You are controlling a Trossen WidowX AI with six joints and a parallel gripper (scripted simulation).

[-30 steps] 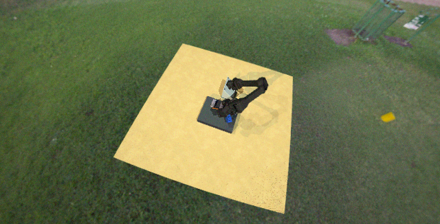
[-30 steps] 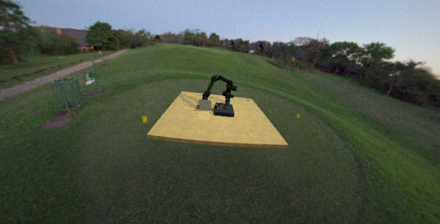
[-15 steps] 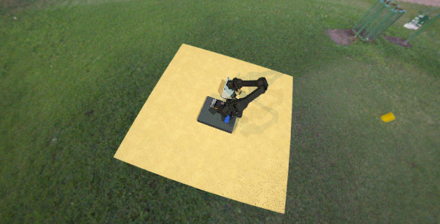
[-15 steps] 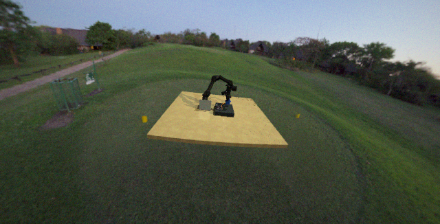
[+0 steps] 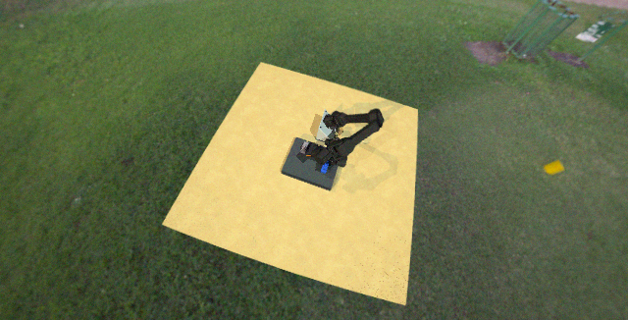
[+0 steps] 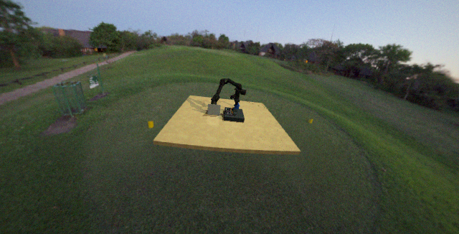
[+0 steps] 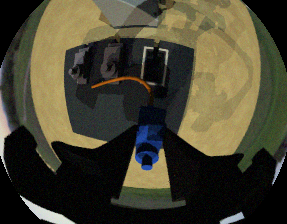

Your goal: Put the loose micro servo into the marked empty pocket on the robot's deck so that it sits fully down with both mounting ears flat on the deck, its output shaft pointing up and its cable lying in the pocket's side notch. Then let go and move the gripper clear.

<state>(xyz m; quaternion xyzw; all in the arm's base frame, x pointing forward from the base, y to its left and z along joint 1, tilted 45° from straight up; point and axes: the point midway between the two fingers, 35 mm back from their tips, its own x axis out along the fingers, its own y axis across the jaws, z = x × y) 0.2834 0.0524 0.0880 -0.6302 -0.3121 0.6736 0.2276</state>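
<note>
Holding the little blue motor over the dark block

I can see the black robot arm (image 5: pixel 360 118) (image 6: pixel 233 82) bending over a dark deck (image 5: pixel 309 177) (image 6: pixel 234 117) (image 7: pixel 101 117). The deck sits on a big yellow board (image 5: pixel 275 222) (image 6: pixel 222 137) (image 7: pixel 219 100), with green grass (image 5: pixel 123 114) (image 6: pixel 215 191) all around it.

The gripper (image 5: pixel 321 163) (image 6: pixel 237 104) (image 7: pixel 150 129) is pinching the blue micro servo (image 5: pixel 325 167) (image 6: pixel 237 106) (image 7: pixel 150 136), with one finger on each side. In the wrist view, its round end and small shaft (image 7: pixel 147 165) face the bottom of the picture. An orange cable (image 7: pixel 124 78) comes out near the other end and curves over to the left side of that view.

The servo is not in its pocket (image 7: pixel 155 65). That dark hole has a white line (image 7: pixel 167 65) around it, and it shows just past the servo in the wrist view. I can't tell how high up the servo is.

Two grey motors, one at the outside (image 7: pixel 81 67) and one in the middle (image 7: pixel 111 65), sit on the deck in a row with the pocket. A pale grey boxy thing (image 5: pixel 324 133) (image 6: pixel 214 109) (image 7: pixel 129 17) stands near the deck, apart from it.
</note>
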